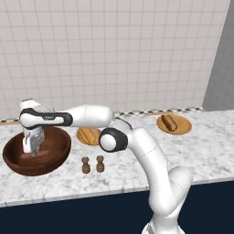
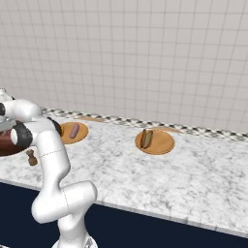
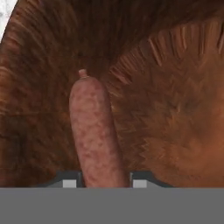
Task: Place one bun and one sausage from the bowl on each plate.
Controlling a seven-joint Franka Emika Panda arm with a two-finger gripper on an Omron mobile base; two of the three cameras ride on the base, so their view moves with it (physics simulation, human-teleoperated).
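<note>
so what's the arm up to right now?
The gripper is down inside the wooden bowl, its fingertips either side of a sausage; whether it is gripped yet is unclear. The far plate already has a bun. The near plate shows a sausage.

The large, deep, dark reddish-brown wooden bowl (image 1: 36,151) sits on the marble counter, well left of both flat tan plates. A mottled pink sausage (image 3: 94,135) lies inside it on the grained wood. The nearer plate (image 2: 73,132), just right of the bowl, carries one sausage (image 2: 74,131). The far plate (image 1: 173,124), well to the right of the bowl, holds a bun (image 1: 170,122) with no sausage.
</note>
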